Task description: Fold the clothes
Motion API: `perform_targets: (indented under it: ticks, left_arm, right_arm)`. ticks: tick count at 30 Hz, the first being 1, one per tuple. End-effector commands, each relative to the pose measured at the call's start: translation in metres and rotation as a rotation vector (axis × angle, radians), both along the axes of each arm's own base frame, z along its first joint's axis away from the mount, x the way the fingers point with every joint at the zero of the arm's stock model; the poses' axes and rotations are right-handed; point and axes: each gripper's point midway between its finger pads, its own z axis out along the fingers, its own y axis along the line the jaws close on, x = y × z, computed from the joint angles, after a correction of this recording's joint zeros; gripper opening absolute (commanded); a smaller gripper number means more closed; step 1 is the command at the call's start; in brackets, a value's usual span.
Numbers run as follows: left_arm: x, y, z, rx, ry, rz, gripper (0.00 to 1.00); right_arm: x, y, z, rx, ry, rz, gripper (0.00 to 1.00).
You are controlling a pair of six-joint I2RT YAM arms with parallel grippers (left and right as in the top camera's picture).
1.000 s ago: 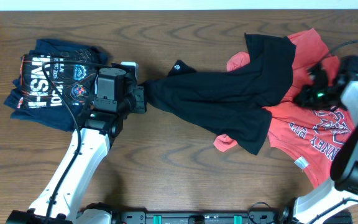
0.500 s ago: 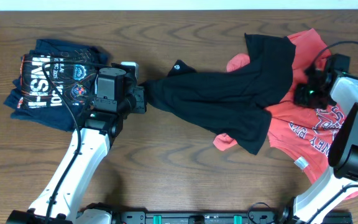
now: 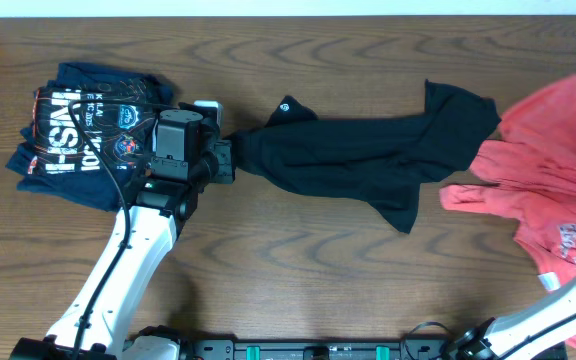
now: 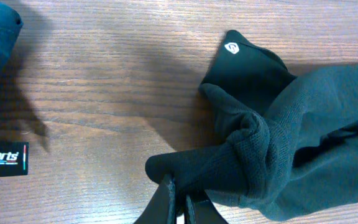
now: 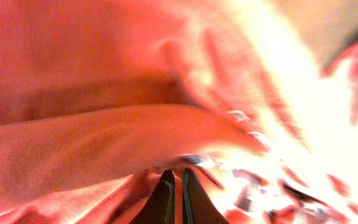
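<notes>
there is one black short-sleeved fabric t-shirt (image 3: 368, 160), one folded navy printed fabric shirt (image 3: 78, 135) and one coral-red fabric heap (image 3: 558, 170), its garment count unclear. one brown wooden table (image 3: 288, 260) shows, and two white robot arms: left arm (image 3: 128, 265), right arm (image 3: 558, 303).

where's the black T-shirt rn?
Overhead view: the black T-shirt lies stretched across the table's middle, its left end pinched in the left gripper beside the navy shirt, its right end by the red clothes.
</notes>
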Motion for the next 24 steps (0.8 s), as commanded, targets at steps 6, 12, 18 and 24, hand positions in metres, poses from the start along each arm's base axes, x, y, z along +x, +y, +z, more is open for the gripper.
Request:
perform_targets:
  ticks: [6,12,18,24]
  left_arm:
    - [0.004,0.006,0.009,0.012,-0.026,0.027,0.06]
    - [0.004,0.006,0.009,0.011,-0.026,0.027,0.06]
    - [0.004,0.005,0.009,0.011,-0.026,0.027,0.06]
    - [0.004,0.005,0.009,0.011,-0.025,0.027,0.06]
  right_arm:
    - [0.063,0.009,0.048,0.130,-0.336,0.159,0.11]
    - [0.141,0.124,0.062,0.302,-0.521,0.793,0.15]
    - [0.154,0.199,0.009,0.302,-0.296,1.077,0.12]
    - [0.147,0.217,-0.043,0.298,-0.099,1.089,0.11]
